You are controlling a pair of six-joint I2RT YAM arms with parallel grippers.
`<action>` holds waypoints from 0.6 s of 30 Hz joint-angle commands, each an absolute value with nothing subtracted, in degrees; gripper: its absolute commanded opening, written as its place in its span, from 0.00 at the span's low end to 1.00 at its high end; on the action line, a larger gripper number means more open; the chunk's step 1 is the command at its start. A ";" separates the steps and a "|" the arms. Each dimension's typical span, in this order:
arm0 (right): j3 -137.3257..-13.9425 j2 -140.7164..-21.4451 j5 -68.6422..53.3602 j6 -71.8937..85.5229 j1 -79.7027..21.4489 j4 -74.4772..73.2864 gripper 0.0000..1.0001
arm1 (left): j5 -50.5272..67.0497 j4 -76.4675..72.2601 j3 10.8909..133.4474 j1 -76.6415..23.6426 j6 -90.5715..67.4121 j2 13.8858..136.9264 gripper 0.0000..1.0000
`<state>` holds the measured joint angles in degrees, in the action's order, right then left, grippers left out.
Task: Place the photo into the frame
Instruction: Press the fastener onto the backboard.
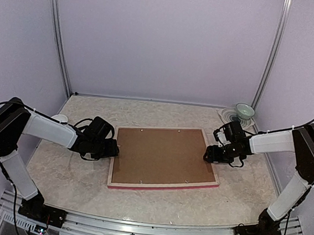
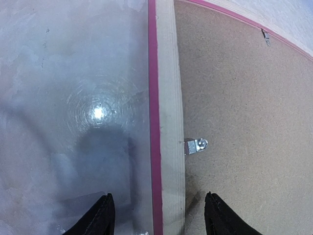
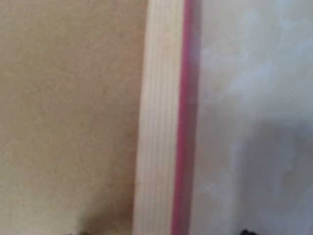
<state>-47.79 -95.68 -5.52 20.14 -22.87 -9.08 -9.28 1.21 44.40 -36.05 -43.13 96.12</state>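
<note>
The frame (image 1: pixel 161 187) lies face down in the middle of the table, pale wood back up, with a pink edge along its near side. A brown backing board (image 1: pixel 161 156) fills it. The photo is hidden. My left gripper (image 1: pixel 114 149) is at the frame's left rail. In the left wrist view my left gripper (image 2: pixel 160 215) is open, its fingers astride the rail (image 2: pixel 168 122) with a gap on each side. My right gripper (image 1: pixel 209 154) is at the right rail. In the right wrist view my right gripper (image 3: pixel 164 233) is open astride that rail (image 3: pixel 159 117), only its fingertips showing.
A pale green bowl (image 1: pixel 244 111) on a plate stands at the back right corner. A small white object (image 1: pixel 60 118) lies at the left behind my left arm. A metal turn clip (image 2: pixel 196 145) sits on the backing board by the left rail. Walls enclose three sides.
</note>
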 commanded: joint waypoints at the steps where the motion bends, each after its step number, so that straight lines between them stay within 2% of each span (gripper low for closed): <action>1: -47.29 -94.64 -5.41 19.65 -23.47 -10.81 0.73 | -8.89 1.81 43.23 -36.30 -42.53 96.25 0.63; 18: -47.10 -96.07 -4.26 19.28 -24.77 -12.93 0.74 | -9.12 1.89 42.63 -36.04 -42.59 95.54 0.63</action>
